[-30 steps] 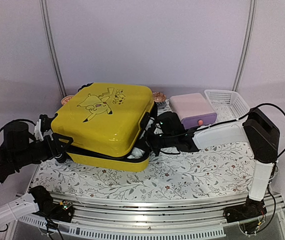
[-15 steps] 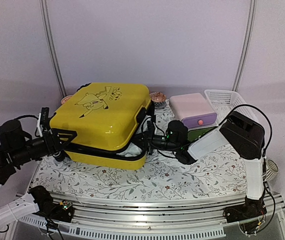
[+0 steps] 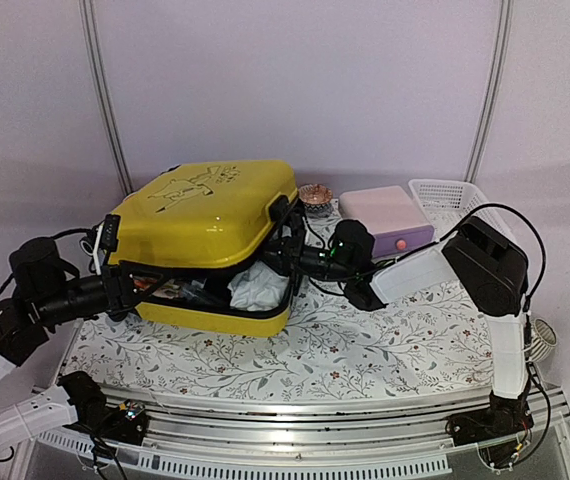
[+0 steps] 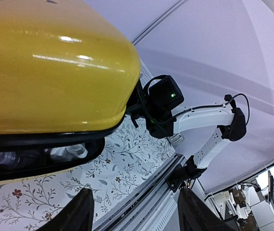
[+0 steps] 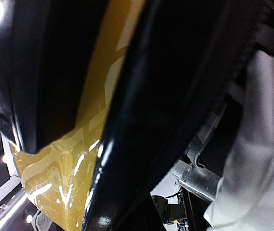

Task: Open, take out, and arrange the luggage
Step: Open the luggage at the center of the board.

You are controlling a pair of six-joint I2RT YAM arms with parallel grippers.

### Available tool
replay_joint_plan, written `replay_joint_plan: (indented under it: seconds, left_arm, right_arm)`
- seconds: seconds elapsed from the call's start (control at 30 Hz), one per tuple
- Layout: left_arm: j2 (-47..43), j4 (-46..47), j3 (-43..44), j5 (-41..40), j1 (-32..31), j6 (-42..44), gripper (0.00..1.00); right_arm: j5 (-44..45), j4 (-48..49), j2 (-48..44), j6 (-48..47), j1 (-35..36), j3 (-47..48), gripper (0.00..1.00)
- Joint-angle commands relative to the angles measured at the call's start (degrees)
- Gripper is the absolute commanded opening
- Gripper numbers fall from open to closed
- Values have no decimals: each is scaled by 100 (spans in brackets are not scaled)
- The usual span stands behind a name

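One left end effector (image 3: 123, 276), one right end effector (image 3: 279, 257), beside part-open luggage (image 3: 205, 215).

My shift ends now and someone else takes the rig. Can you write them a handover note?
Left gripper: open, holding nothing, at the left side of the luggage by the seam.
Right gripper: shut, at the right edge of the lid; whether it pinches the trim cannot be told.
Luggage: on the table, lid raised partway; white cloth shows in the gap.
Done: lid partly lifted.
Left: open it fully, take the contents out, arrange them.
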Motion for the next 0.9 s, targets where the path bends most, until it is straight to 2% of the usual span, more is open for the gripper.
replay_joint_plan:
  seconds: [0.0,0.23,0.33,0.4,0.47,0.6,0.87]
  left_arm:
    - [177,459,-144,350,52,105,61]
    - [275,808,-513,184,54,23,60]
    - [392,752,-543,-795,53,-28,61]
    - [540,1040,-584,-1259,70,-96,62]
    - [751,1439,-612,-1557,114,-232,69]
    - [1259,2433,-677,-1397,307,-266,78]
    - [2271,3180,-209,-1082,915,288,80]
  right_arm:
    - [27,390,-476,-408,-92,588,1]
    - [-55,-101,-471,-698,-208,1052,1]
    - [-73,-186,-456,-759,-216,1147,1]
    - [-73,-234,-443,-800,-228,1195,1]
    - [-75,-271,-444,-813,-241,1214,1]
    - [-106,-389,-475,-827,-289,1297,1]
    - [-90,-881,-641,-1178,-415,1504,2]
